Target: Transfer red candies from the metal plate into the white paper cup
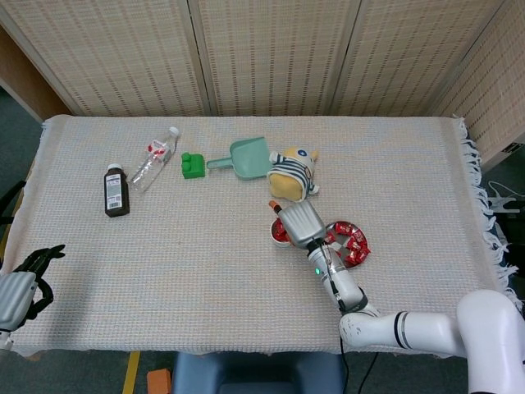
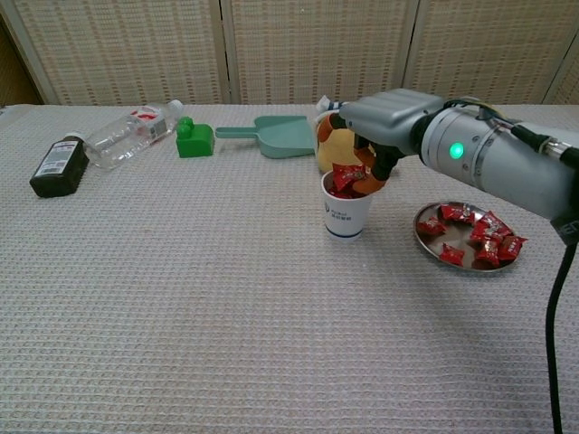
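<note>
The right hand (image 2: 375, 136) hovers just above the white paper cup (image 2: 346, 211), fingers apart and empty; red candies (image 2: 344, 178) fill the cup's mouth.

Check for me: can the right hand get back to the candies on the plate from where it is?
Probably yes. The right hand hovers over the cup, and the plate with its candies sits just beside the cup on that arm's side, uncovered, with nothing standing between them.
</note>
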